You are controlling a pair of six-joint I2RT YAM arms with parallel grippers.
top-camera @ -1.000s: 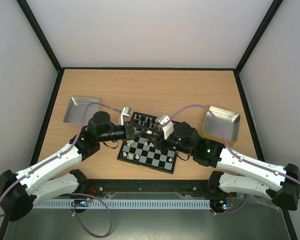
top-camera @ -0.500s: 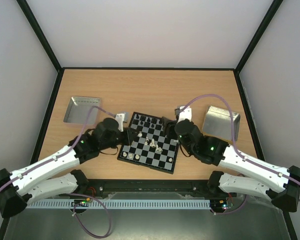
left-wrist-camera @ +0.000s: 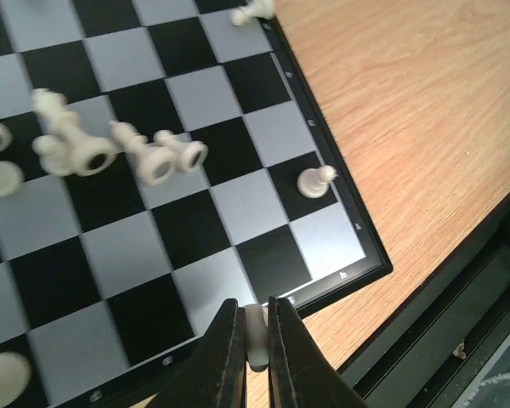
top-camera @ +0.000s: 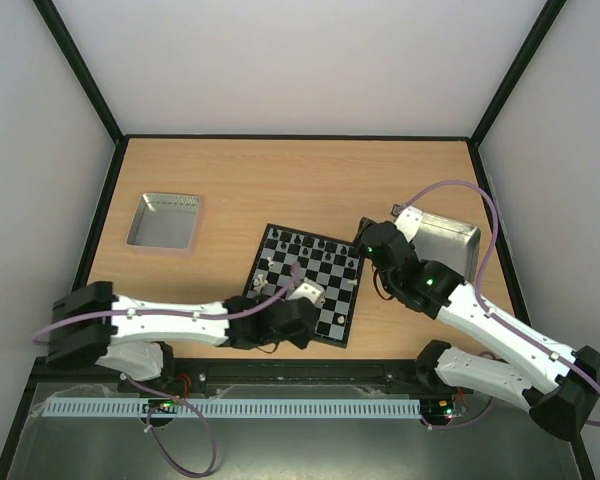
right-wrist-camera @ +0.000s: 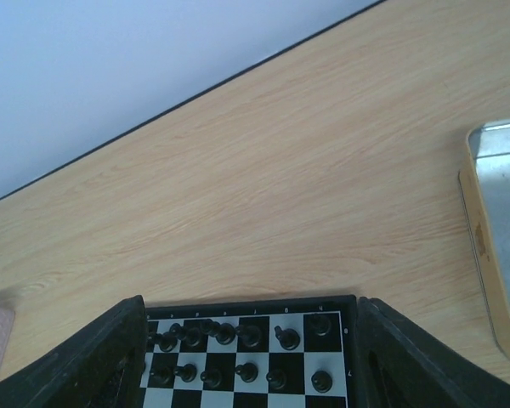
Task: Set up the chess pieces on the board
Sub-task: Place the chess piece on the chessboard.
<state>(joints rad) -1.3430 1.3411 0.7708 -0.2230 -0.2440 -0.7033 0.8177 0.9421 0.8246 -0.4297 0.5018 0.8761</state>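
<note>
Roughly half done: black chessmen stand in two rows along the 12 o'clock edge of the board, while cream chessmen lie toppled mid-board. The left gripper, pinched on a cream piece, hovers over the 6 o'clock border. The right gripper, spread wide and holding nothing, sits at 2 o'clock. Open table lies beyond.

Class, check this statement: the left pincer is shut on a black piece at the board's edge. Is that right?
No. The piece in the left pincer is cream-white, not black, as the left wrist view shows. The rest holds: the pincer is shut on it at the edge of the board.
</note>
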